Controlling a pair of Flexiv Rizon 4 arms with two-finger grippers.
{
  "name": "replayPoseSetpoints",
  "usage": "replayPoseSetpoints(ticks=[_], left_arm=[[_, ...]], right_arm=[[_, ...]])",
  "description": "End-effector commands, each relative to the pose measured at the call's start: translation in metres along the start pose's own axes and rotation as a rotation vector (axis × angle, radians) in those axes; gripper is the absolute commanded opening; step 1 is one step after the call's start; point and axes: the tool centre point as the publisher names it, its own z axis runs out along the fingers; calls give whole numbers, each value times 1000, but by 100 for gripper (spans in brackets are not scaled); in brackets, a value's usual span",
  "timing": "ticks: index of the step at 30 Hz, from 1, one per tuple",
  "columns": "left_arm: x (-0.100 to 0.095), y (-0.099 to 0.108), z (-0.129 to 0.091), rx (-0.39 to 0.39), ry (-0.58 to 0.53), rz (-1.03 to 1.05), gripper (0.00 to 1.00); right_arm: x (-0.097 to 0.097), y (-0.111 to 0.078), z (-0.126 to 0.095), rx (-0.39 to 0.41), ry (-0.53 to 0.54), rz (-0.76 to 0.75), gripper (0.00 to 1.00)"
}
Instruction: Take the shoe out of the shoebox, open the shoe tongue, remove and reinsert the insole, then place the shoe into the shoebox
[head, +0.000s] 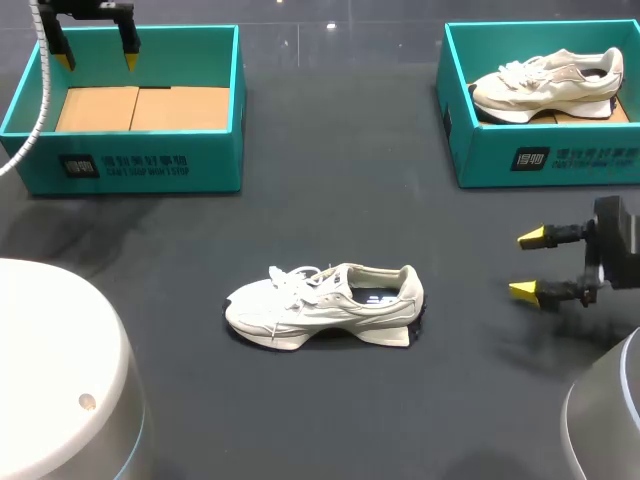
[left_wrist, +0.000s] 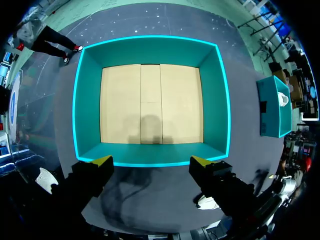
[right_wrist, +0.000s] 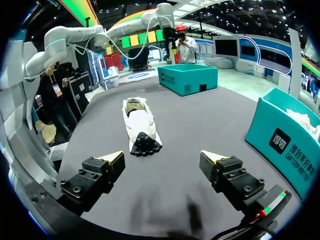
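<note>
A pale shoe (head: 325, 305) lies upright on its sole (head: 385, 335) in the middle of the dark table (head: 350, 150), toe toward the robot's left, out of either box. The left gripper (head: 97, 58) hangs wide open over the near wall of the empty left box (head: 140, 180), holding nothing; its wrist view looks straight down past its own fingers (left_wrist: 102, 162) onto the bare cardboard floor. The right gripper (head: 528, 264) hovers low and well apart from the shoe, its fingers spread wide and empty, with the heel pointing back at it in its wrist view (right_wrist: 140, 122). The right box (head: 545, 165) holds a second shoe (head: 545, 85).

The shoe looks light, with a soft fabric upper that would likely fold under a pinch, loose laces (head: 300, 278) and a firmer foam sole. The padded heel collar (head: 410, 282) or the sole's sides seem the surest holds for steadying it. The tongue, tucked under the laces, probably wants a light pinch at its free edge. The insole (head: 375, 298), partly seen in the opening, should be thin and bendy, best lifted from the heel end.
</note>
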Motion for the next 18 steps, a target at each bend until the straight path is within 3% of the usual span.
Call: replayPoseSetpoints(ticks=[1, 10, 14, 18], left_arm=[[0, 0, 0, 0, 0, 0, 100], [0, 0, 0, 0, 0, 0, 100], [0, 0, 0, 0, 0, 0, 100], [0, 0, 0, 0, 0, 0, 100]], right_arm=[[-9, -18, 10, -57, 22, -30, 100], [-7, -31, 22, -83, 42, -117, 100], [-12, -41, 14, -93, -1, -170, 100], [-15, -56, 9, -154, 20, -151, 100]])
